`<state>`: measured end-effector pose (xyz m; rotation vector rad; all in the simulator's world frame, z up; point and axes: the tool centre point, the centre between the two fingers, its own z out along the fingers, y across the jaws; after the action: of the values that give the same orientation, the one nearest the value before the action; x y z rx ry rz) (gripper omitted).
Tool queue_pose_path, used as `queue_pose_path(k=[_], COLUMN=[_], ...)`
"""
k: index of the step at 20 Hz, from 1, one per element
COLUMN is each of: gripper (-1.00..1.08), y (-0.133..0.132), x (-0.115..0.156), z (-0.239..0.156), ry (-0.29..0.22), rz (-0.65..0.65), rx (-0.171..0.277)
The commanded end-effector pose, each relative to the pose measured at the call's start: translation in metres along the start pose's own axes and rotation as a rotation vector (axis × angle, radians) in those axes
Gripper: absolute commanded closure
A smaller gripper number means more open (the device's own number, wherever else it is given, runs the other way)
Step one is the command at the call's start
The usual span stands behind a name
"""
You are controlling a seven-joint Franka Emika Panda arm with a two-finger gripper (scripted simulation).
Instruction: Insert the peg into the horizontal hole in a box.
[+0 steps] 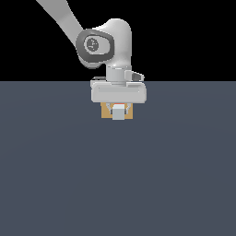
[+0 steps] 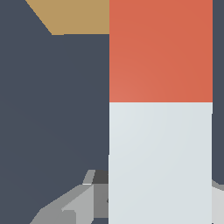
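Gripping the peg [image 1: 119, 112] on its pale half, the claw [image 1: 119, 107] holds it level, red end toward the box [image 1: 107, 112] just behind. It looks stiff, light and smooth-sided, so a firm mid-length hold suits it.

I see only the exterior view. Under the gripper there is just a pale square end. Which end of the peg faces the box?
Observer: The wrist view shows the peg's red section on the side of the box, and the pale section nearer the camera.
Operator: Is the red end in the hole?
Observer: I cannot tell. The red section runs off the picture's edge, and only a tan corner of the box shows beside it.
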<state>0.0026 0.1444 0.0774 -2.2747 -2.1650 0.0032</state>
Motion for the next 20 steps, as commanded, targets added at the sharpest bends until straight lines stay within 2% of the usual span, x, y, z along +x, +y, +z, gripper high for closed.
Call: queue_pose_path(k=[1,14,20], gripper=[1.08,1.08,1.08], y=[0.002,0.002,0.001], x=[0.005,0.007,0.032], z=[-0.002,-0.002,-0.003], ry=[0.000,0.000,0.000], rz=[-0.009,-0.013,-0.013], rx=[-0.002,-0.001,-0.002])
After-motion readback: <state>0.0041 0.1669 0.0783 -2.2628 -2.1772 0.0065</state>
